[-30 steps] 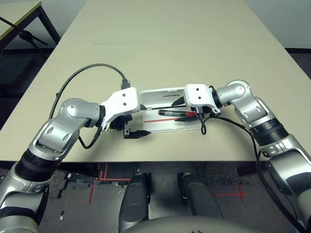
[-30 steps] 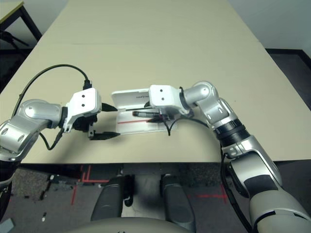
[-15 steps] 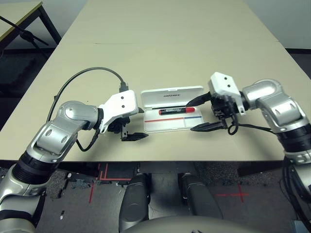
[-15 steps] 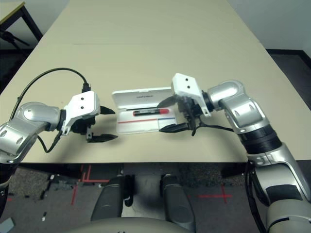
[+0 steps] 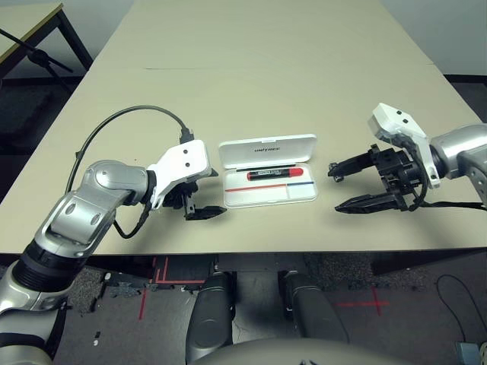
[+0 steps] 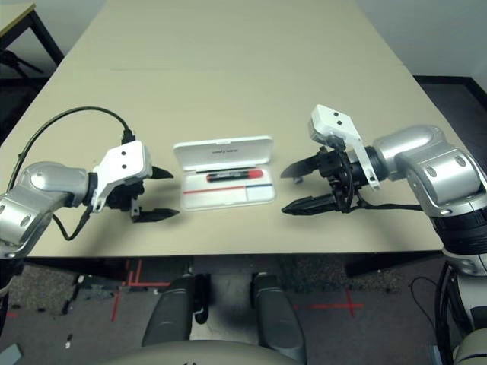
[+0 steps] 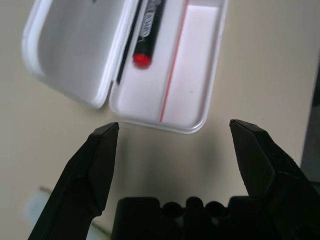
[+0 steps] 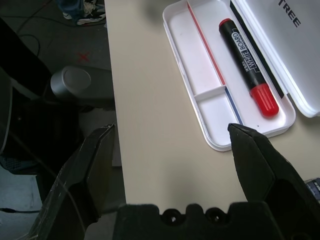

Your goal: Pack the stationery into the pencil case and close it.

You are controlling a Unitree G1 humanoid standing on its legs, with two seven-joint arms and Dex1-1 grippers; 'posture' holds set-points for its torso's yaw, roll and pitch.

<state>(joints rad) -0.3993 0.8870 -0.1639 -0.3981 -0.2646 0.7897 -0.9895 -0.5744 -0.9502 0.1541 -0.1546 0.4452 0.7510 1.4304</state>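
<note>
The case [image 5: 270, 186] is seen lying open on the desk [image 5: 251, 91], between the two grippers. The marker [image 8: 248, 66] is held in its long compartment, beside the hinge. The left gripper [image 7: 175, 125] is spread wide at one end of the case, with nothing gripped. The right gripper [image 8: 172, 127] is likewise spread wide and empty, near the other end. A small dark block [image 8: 314, 187] is partly seen by its finger.

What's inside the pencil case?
In the open pencil case lies a marker, black with red ends, in the long compartment beside the hinge. The compartments nearer the robot look empty. Nothing covers the marker, though its underside is hidden.
</note>
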